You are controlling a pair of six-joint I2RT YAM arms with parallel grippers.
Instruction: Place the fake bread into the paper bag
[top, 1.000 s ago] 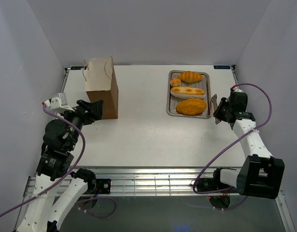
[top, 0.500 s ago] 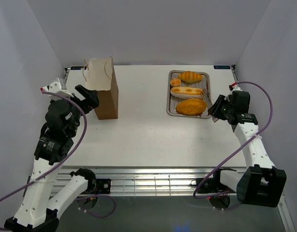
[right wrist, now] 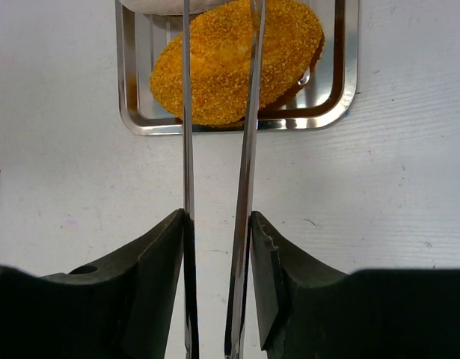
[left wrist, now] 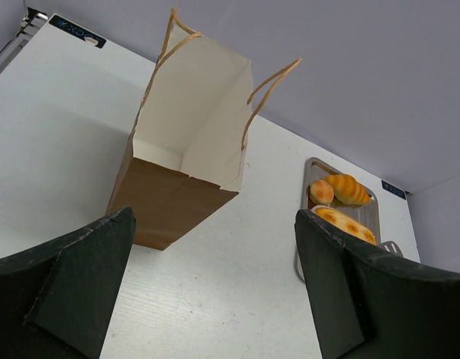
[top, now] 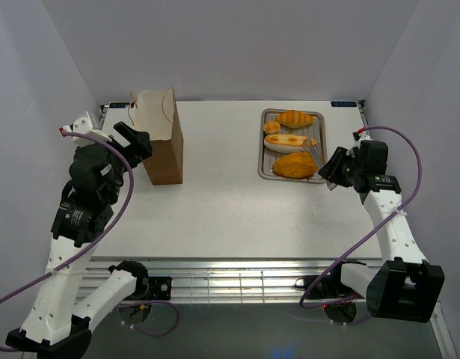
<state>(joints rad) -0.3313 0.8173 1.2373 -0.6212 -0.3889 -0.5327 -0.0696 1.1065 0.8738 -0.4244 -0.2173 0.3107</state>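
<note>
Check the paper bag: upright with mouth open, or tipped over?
Upright and open. The paper bag stands on its base on the table; the left wrist view looks into its spread mouth, pale inside showing.

paper bag (top: pixel 164 149) upright, fake bread (top: pixel 288 140) on tray (top: pixel 262 153)
</note>
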